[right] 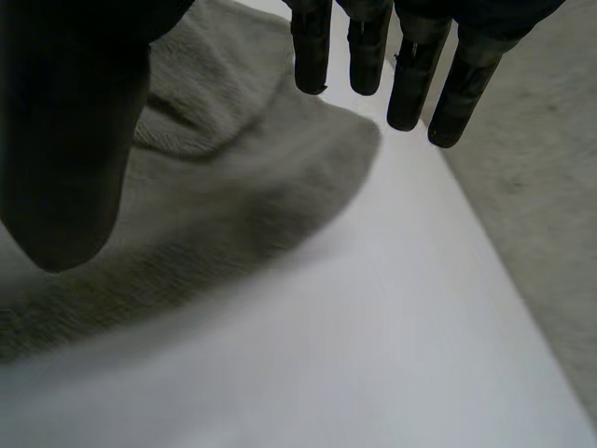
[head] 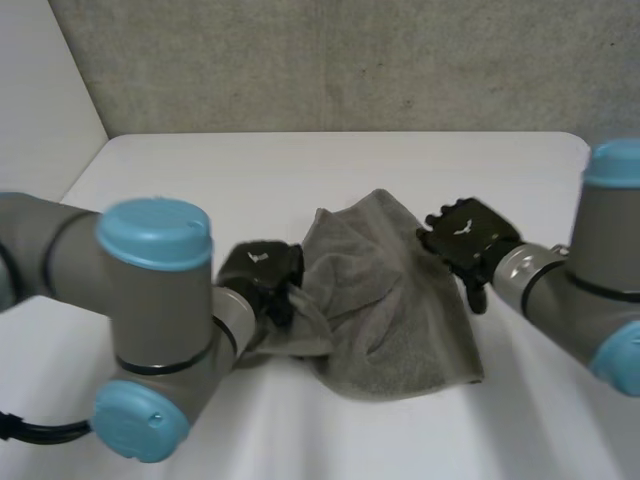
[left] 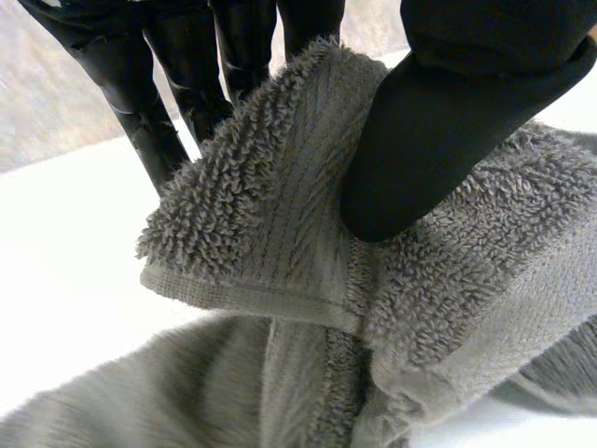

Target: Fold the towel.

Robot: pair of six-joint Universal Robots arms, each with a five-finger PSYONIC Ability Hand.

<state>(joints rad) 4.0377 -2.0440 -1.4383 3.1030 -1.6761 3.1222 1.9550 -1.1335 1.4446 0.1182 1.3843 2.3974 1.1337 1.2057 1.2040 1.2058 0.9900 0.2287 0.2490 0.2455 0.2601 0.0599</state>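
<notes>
1. I see the grey towel point(head: 390, 300) lying crumpled near the middle of the white table point(head: 350, 160), with one corner pointing towards 12 o'clock and a straighter edge at 5 o'clock.
2. My left hand point(head: 262, 272) sits at the towel's 9 o'clock side, where the cloth bunches up against it.
3. In the left wrist view, the thumb point(left: 438, 140) presses a hemmed fold of the towel against the fingers point(left: 140, 103), so this hand is pinching the cloth. The pinched edge is lifted off the table and the rest hangs slack below it.
4. My right hand point(head: 468, 238) is at the towel's 2 o'clock edge.
5. In the right wrist view, its fingers point(right: 312, 47) are straight and spread away from the thumb point(right: 65, 140), holding nothing. The towel lies under the thumb, with bare table beneath the fingertips.
6. I cannot tell whether the right hand touches the cloth.
</notes>
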